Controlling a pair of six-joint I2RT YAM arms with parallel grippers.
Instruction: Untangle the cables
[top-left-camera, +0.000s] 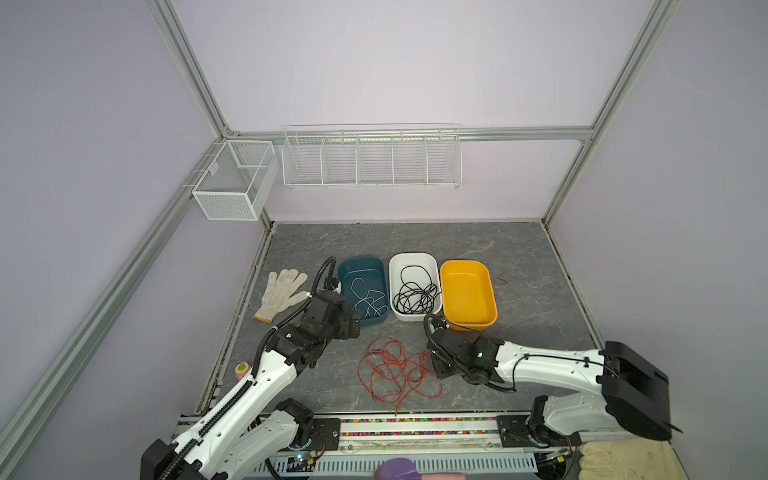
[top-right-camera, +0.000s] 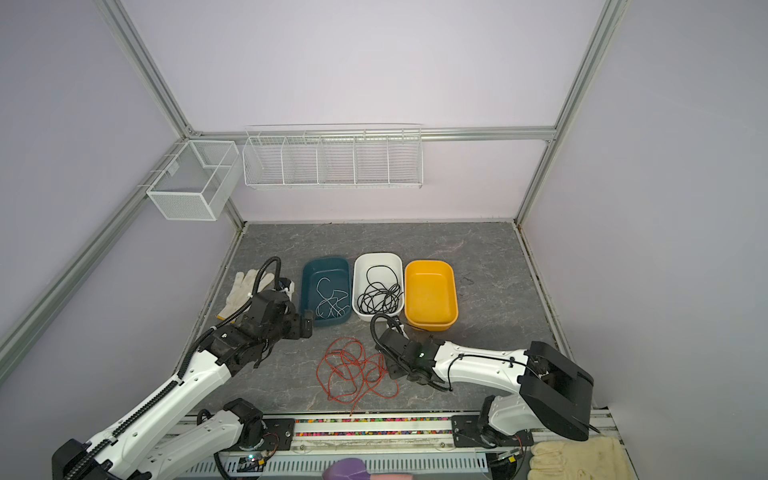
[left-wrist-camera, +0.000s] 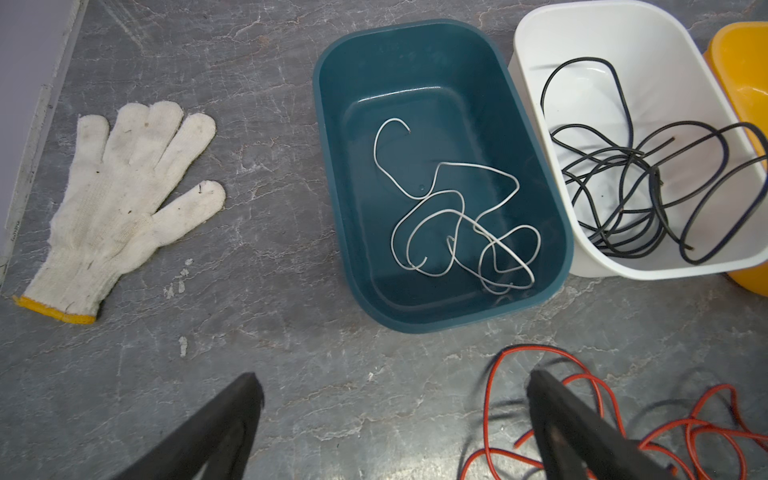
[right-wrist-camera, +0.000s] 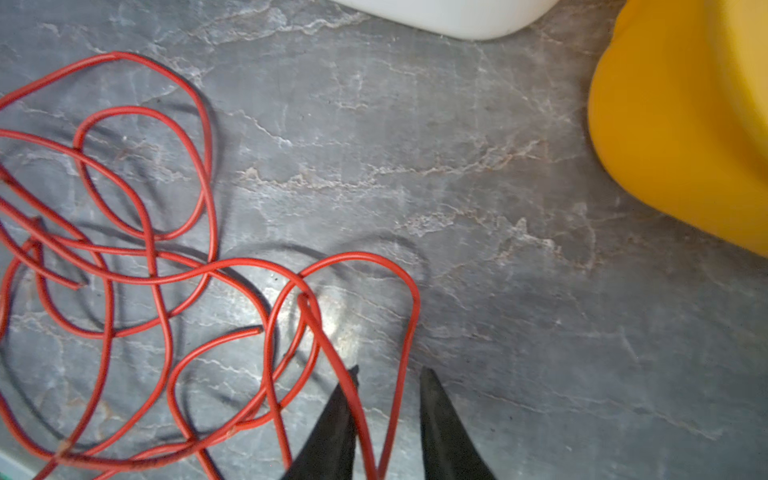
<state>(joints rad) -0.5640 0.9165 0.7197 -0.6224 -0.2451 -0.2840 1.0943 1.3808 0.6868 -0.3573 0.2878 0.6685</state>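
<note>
Red cables (right-wrist-camera: 210, 269) loop between the right jaws.

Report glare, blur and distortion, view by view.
Both top views: wide angle splays the frame rails, light even. Left wrist: sharp, faint sheen on the table. Right wrist: yellow bin blurred, glare patch on the table beside the red cables, which cast soft shadows.

Three tubs (top-left-camera: 360, 259) (top-left-camera: 413, 254) (top-left-camera: 463, 262), three cable heaps (top-left-camera: 368, 299) (top-left-camera: 415, 297) (top-left-camera: 395, 368), two wall baskets (top-left-camera: 232, 183) (top-left-camera: 371, 160), two arms (top-left-camera: 266, 374) (top-left-camera: 548, 365).
</note>
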